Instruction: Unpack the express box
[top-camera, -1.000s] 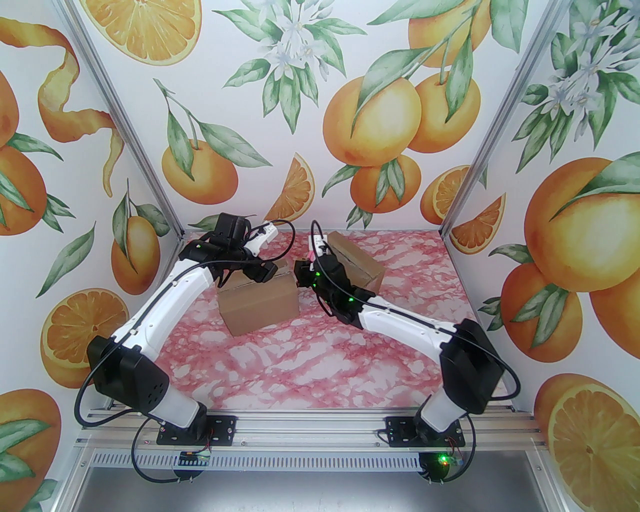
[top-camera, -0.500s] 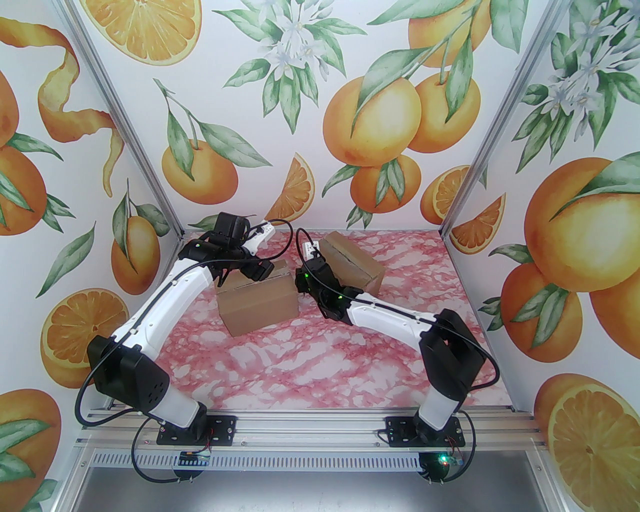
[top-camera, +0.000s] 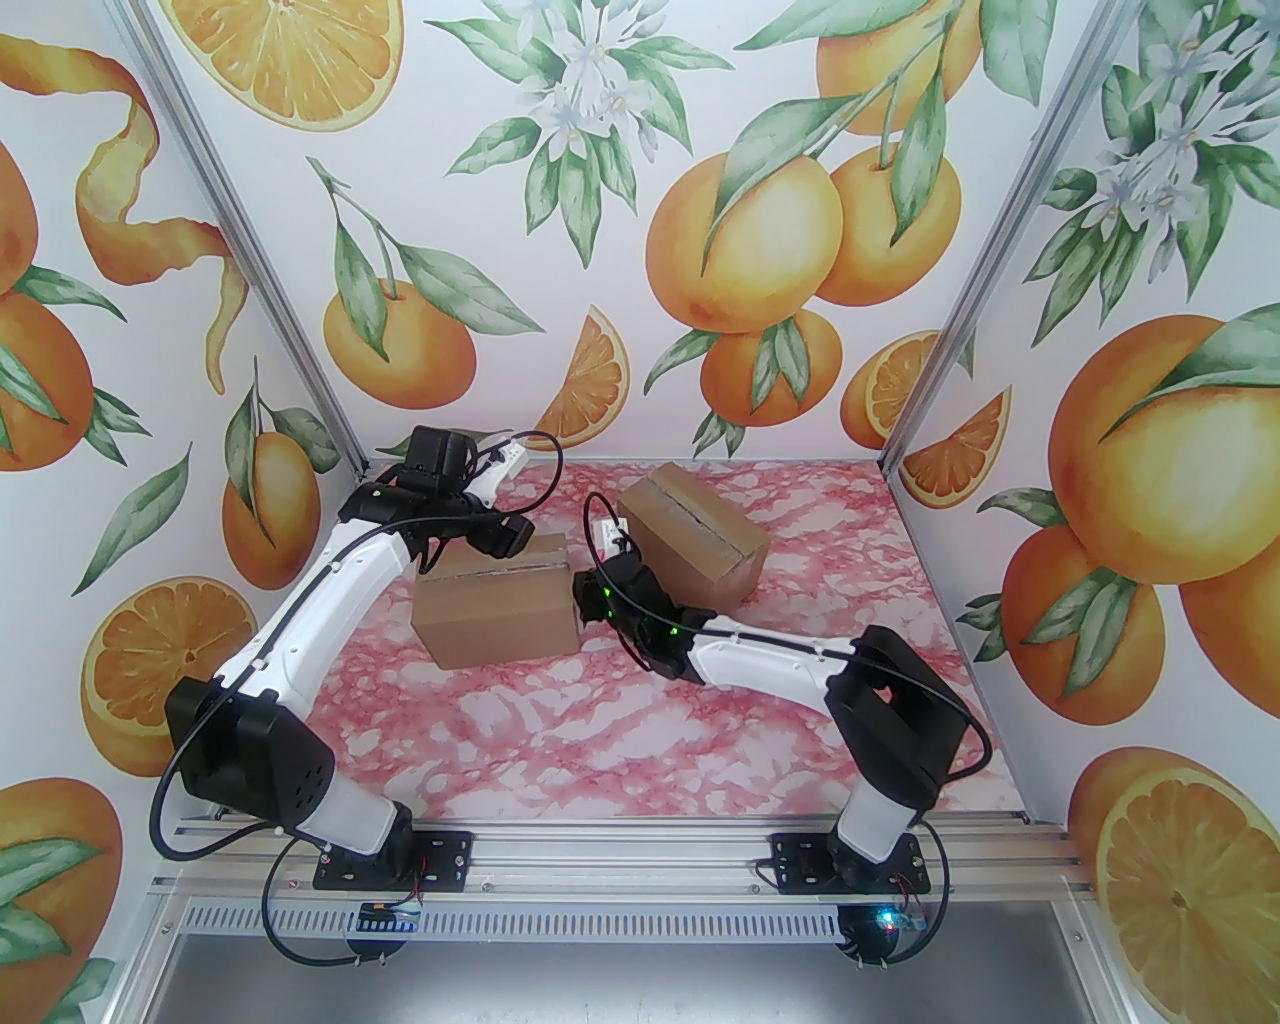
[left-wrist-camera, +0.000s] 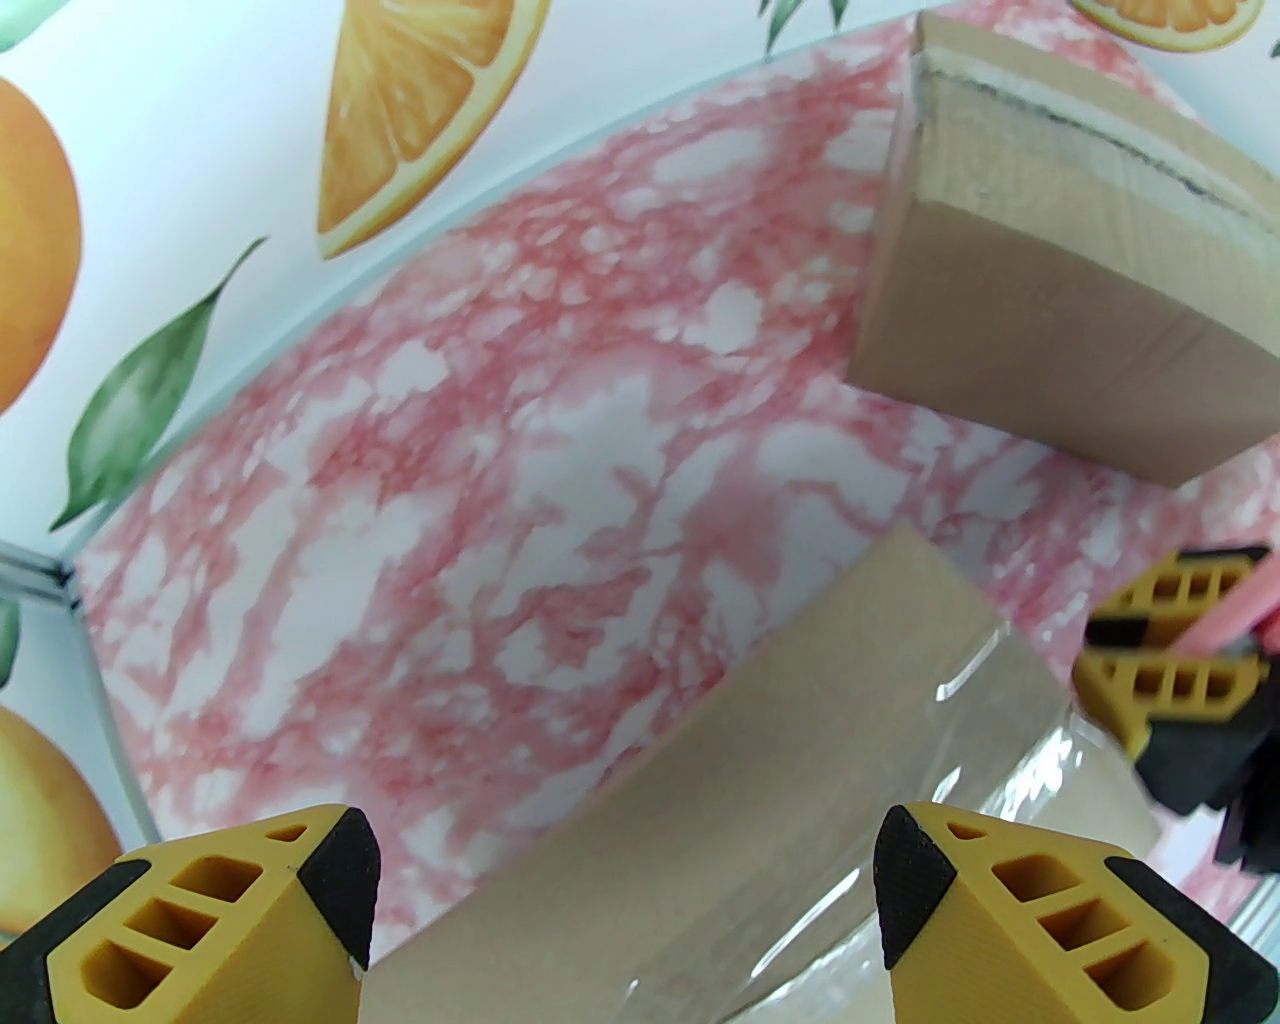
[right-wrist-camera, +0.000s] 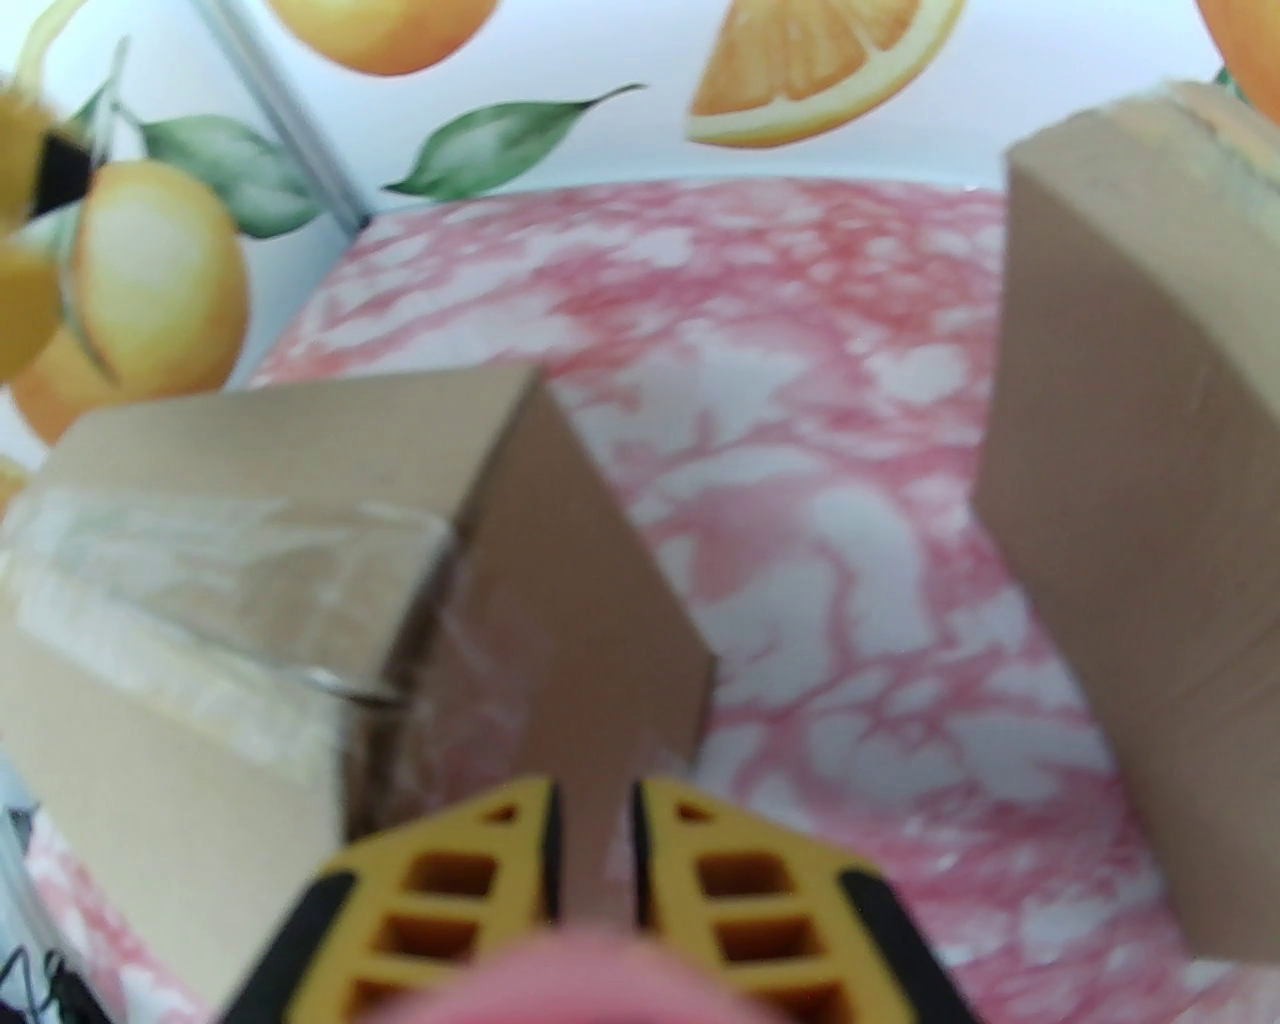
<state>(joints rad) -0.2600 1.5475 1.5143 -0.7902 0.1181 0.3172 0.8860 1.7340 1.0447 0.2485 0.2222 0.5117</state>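
Top view: two cardboard boxes are sitting on the pink marbled desk (top-camera: 620, 740). The near box (top-camera: 495, 610) is lying at about 10 o'clock from desk centre. The far box (top-camera: 690, 540) is lying at its 2 o'clock, apart from it and turned at an angle.

The left gripper (top-camera: 505, 535) is hovering over the near box's top at the 12 o'clock edge. In the left wrist view its jaws are standing wide apart (left-wrist-camera: 625, 870), with nothing between them but the box top below. Clear tape (left-wrist-camera: 900, 800) is running along that top.

The right gripper (top-camera: 580, 585) is pointing at the near box's 3 o'clock end. Whether it is touching the box I cannot tell. Its jaws are nearly together (right-wrist-camera: 595, 800), clamping a pink item (left-wrist-camera: 1225, 625); what the item is I cannot tell, as it is blurred.
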